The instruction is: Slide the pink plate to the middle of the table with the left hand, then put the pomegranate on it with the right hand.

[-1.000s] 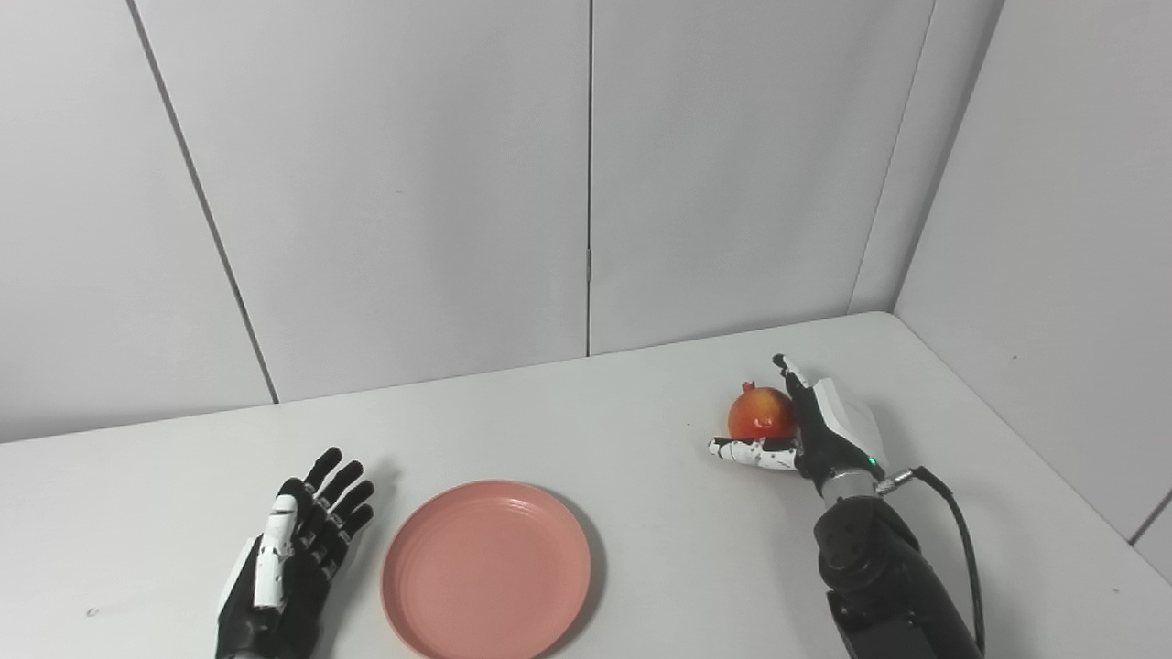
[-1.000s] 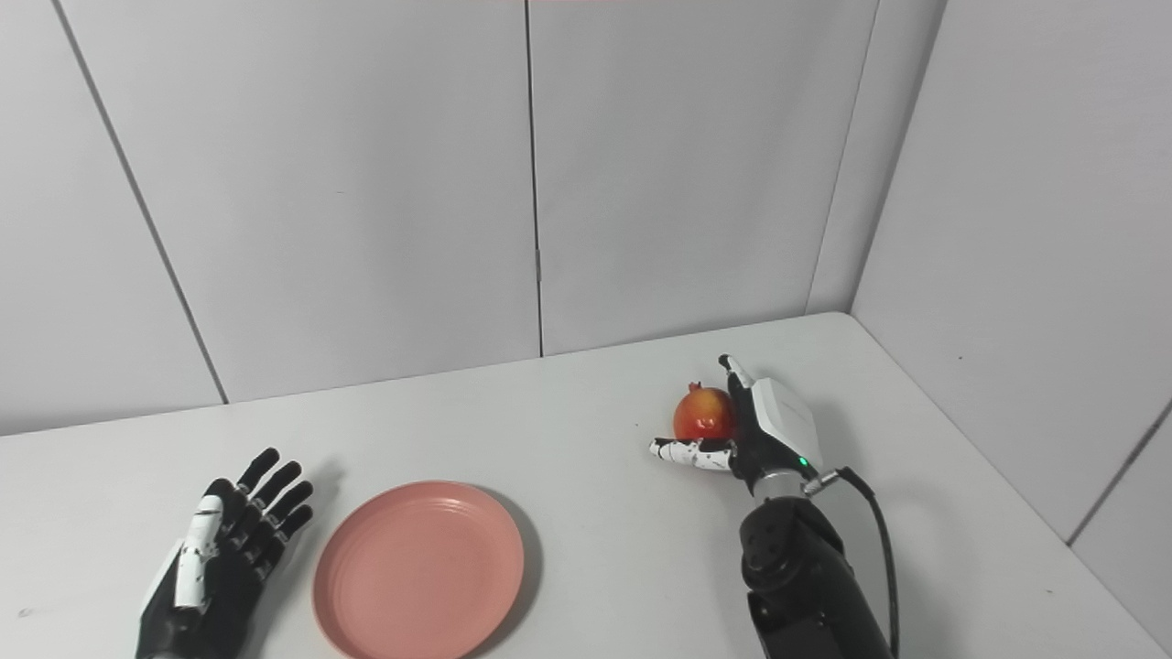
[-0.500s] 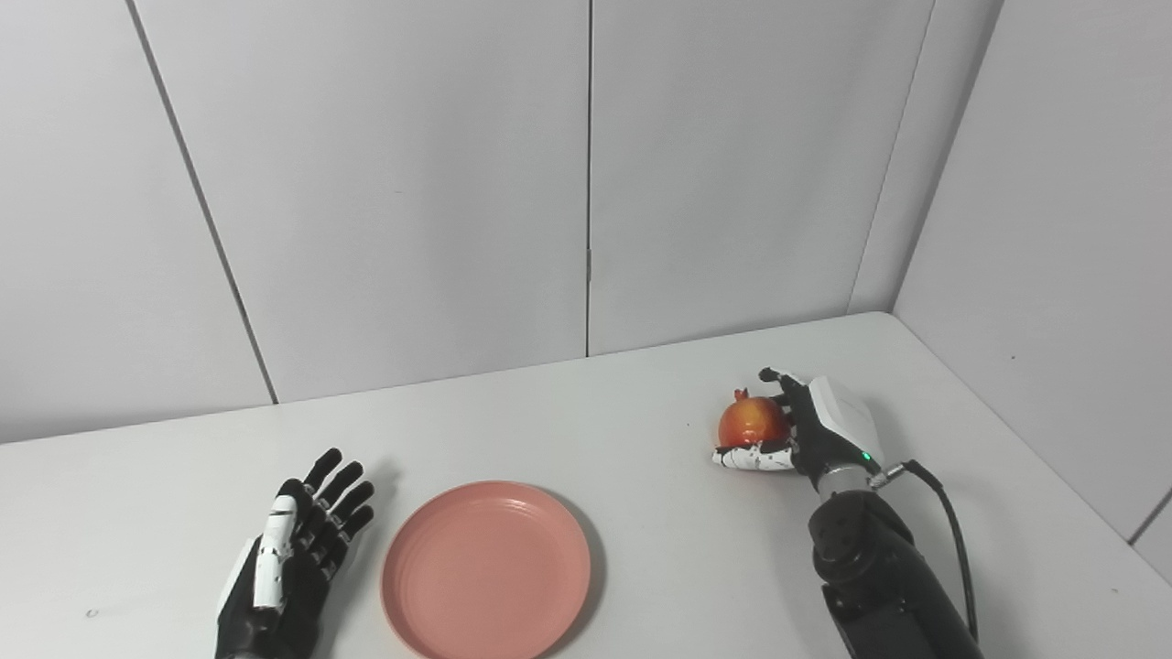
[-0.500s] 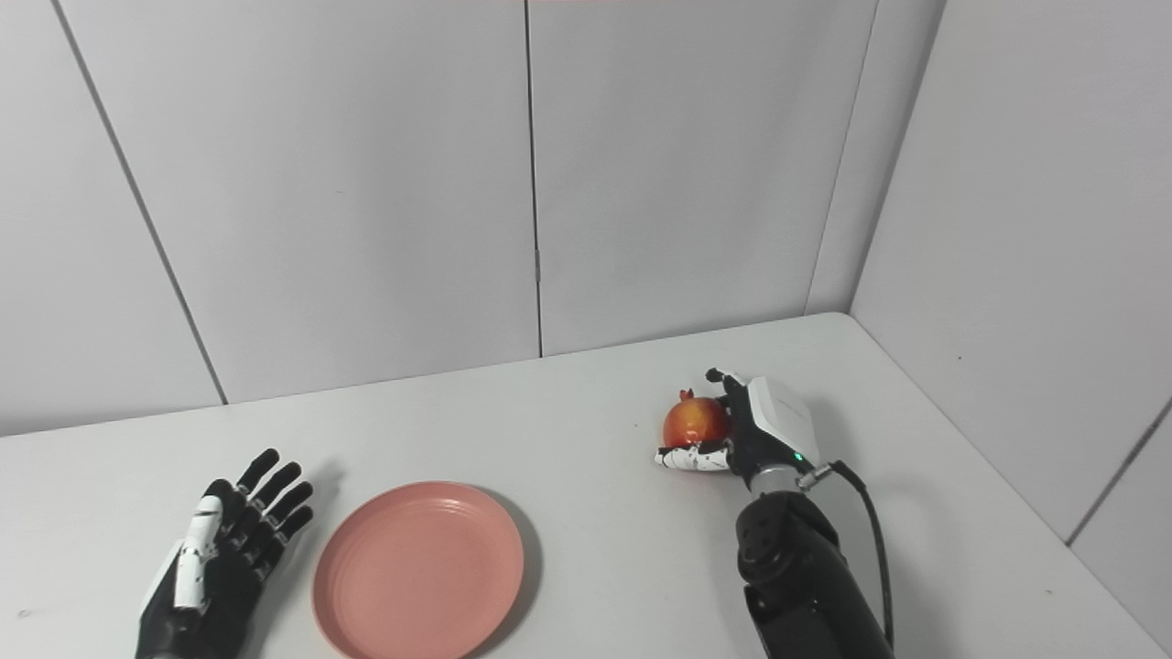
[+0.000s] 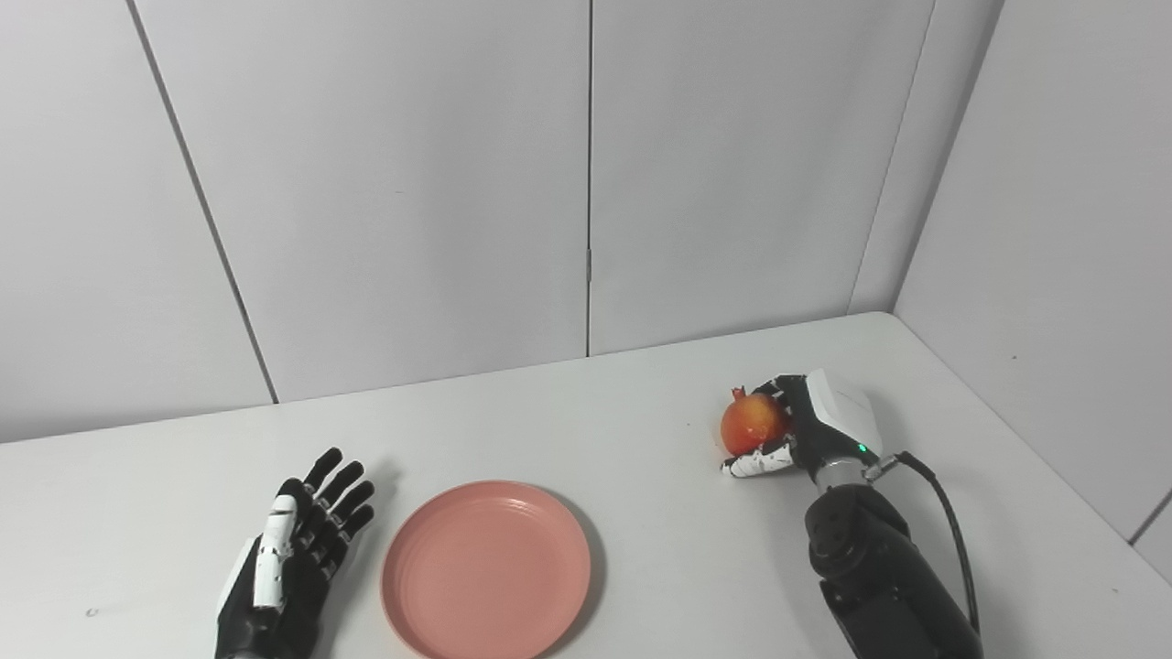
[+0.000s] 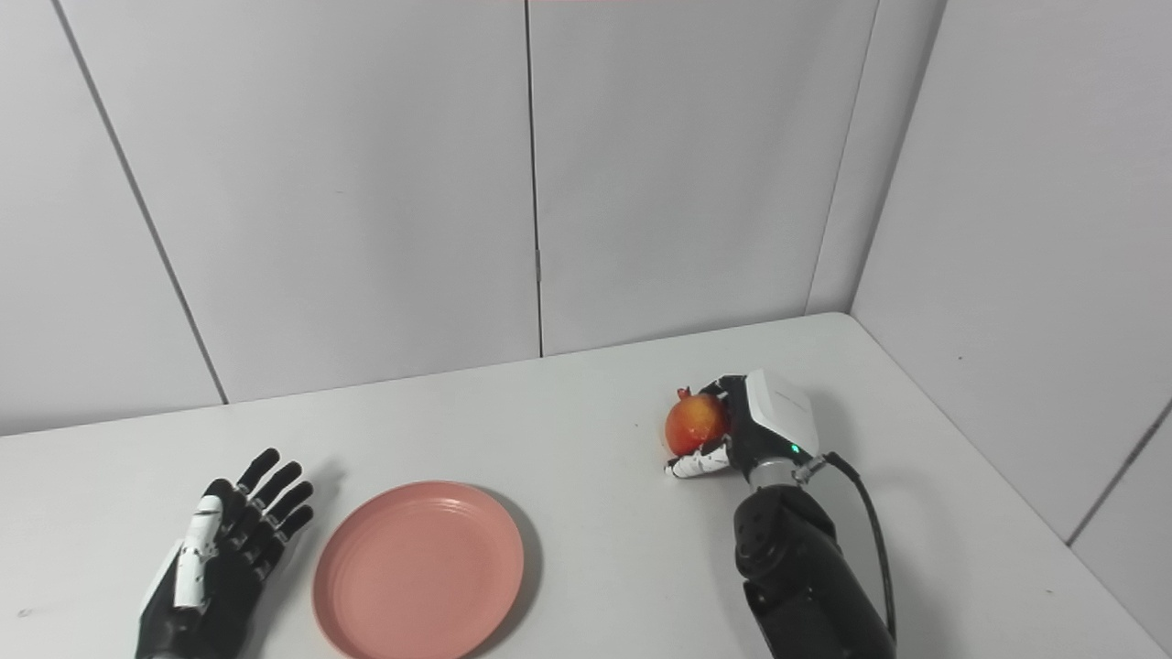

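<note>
While the left hand (image 5: 293, 545) is held on its edge at the white worktop (image 5: 641, 513), thumb on top, with its black fingers (image 5: 341, 483) spread apart and pointing away from the robot, holding nothing, the right hand (image 5: 806, 426) is wrapped around the pomegranate (image 5: 749, 425). That right hand stands on its edge at the right side of the worktop, its white back plate turned up and to the right, a small green light glowing near the wrist. Its dark fingers curl over the top and far side of the fruit, and its white-and-black thumb (image 5: 755, 464) runs beneath the fruit, pointing left. The pomegranate is red-orange, its small crown pointing up and to the left, and it sits pressed against the palm; whether it touches the worktop or is raised off it cannot be told from these views. The right forearm (image 6: 801, 572) is black and bulky, rising from the bottom edge and bending at the wrist toward the fruit, with a black cable (image 6: 865, 513) looping out from the wrist on its right side.

The pink plate (image 5: 485, 569) rests on the worktop near the front edge, just right of the left hand and apart from it, a narrow strip of worktop showing between them. It carries nothing. The pomegranate and the right hand are well apart from the plate, farther back and to the right.
</note>
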Controlling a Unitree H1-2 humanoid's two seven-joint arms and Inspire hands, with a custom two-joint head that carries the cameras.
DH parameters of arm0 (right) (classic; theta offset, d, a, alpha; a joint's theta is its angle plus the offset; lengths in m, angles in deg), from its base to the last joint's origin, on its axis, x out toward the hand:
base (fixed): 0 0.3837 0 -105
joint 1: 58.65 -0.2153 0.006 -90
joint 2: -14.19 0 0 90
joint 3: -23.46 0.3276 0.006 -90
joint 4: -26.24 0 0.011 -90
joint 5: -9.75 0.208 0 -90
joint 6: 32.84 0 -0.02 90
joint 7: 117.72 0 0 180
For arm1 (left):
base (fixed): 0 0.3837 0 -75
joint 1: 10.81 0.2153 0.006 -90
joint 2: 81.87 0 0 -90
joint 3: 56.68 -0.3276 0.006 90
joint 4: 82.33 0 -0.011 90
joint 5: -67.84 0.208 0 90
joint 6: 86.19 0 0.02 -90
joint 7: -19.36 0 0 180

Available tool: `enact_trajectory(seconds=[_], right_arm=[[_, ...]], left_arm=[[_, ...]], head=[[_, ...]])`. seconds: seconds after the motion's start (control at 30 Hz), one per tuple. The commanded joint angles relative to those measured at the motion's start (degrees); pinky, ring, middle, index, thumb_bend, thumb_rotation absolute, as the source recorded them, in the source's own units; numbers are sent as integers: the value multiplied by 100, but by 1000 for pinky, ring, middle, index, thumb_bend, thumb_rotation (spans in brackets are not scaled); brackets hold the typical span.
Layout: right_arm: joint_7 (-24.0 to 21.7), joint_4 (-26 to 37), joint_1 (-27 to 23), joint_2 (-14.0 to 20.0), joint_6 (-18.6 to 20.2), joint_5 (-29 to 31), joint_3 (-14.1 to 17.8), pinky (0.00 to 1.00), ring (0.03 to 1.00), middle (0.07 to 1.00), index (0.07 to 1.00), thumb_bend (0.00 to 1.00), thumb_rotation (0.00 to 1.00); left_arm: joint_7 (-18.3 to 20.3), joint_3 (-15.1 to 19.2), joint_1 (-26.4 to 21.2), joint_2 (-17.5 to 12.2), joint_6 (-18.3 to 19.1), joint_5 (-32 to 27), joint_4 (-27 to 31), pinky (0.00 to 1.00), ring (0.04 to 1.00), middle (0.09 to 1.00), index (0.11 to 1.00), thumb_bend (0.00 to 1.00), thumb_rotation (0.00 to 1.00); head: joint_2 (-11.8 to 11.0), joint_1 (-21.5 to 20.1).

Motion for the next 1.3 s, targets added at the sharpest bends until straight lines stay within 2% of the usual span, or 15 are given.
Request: enact_trajectory(seconds=[0.0,0.3,0.4,0.47,0.53,0.57,0.73,0.9,1.07,1.27], right_arm=[[210,297,-156,133,-97,4,53,351,432,471,495,530,1],[123,1102,-42,109,-14,-43,94,328,416,450,510,528,2],[80,1444,-9,84,-19,-79,53,434,552,524,470,524,2],[41,1641,-2,73,-21,-129,-1,440,558,540,462,522,1],[38,1858,-14,30,-66,-194,-88,359,454,475,502,526,2],[30,1958,-21,1,-80,-218,-132,347,438,465,510,526,2],[-75,2354,-67,-115,-124,-302,-379,330,425,458,515,527,1],[-323,2693,-92,-359,-56,-512,-698,329,419,459,512,528,1],[-486,2816,-83,-542,-194,-614,-985,290,376,436,527,524,2],[-734,2918,-99,-736,-161,-682,-1261,264,349,429,531,523,3]], left_arm=[[-57,2,29,-5,151,5,-10,915,893,905,896,354,1000],[-61,-27,38,40,54,43,-32,907,889,900,888,362,1000],[-73,-50,54,65,40,71,-16,914,897,905,892,371,1000],[-71,-69,62,82,10,89,-18,915,898,906,892,371,1000],[-96,-96,74,103,-19,128,-11,920,900,901,889,372,1000],[-111,-106,81,114,-23,140,-3,919,899,900,888,374,1000],[-134,-149,106,159,-21,136,45,925,908,907,893,382,1000],[-223,-244,166,251,45,271,176,930,912,910,894,394,1000],[-383,-397,247,375,77,477,341,918,905,909,895,416,1000],[-546,-480,280,538,144,640,449,910,899,905,893,421,1000]], head=[[-1,18],[-4,132],[-8,229],[-15,277],[-18,327],[-15,364],[15,572],[66,1024],[108,1429],[172,1916]])
